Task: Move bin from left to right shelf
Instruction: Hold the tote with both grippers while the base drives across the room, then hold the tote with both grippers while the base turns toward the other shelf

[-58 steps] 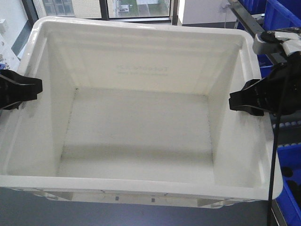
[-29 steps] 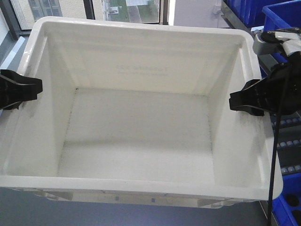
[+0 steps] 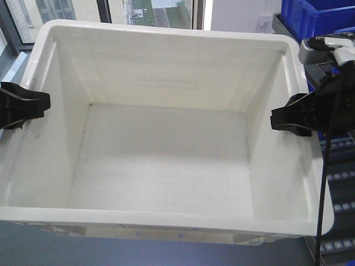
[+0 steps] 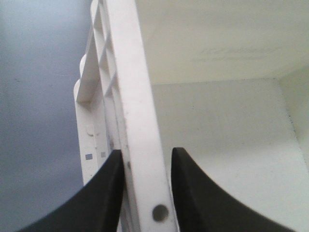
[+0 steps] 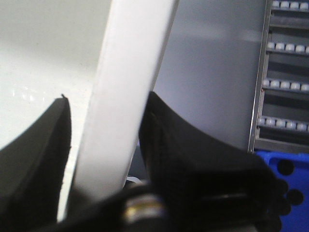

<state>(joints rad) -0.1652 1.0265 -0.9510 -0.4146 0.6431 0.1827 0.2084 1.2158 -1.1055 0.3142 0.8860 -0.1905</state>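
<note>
The bin, a large white plastic crate, is open-topped and empty and fills the front view. It hangs between my two arms. My left gripper is shut on the bin's left rim, one black finger inside the wall. My right gripper is shut on the right rim in the same way. In the left wrist view the left gripper pinches the thick rim. In the right wrist view the right gripper clamps the white rim. Faint print shows on the far inner wall.
Blue plastic crates stand at the upper right. Below them is a roller-track shelf rack, which also shows in the right wrist view as roller rows above a blue crate. A window lies behind the bin.
The bin and both grippers keep the same place in view. The background has slid left: the window shifted left and the blue crates and roller rack at right came further into view.
</note>
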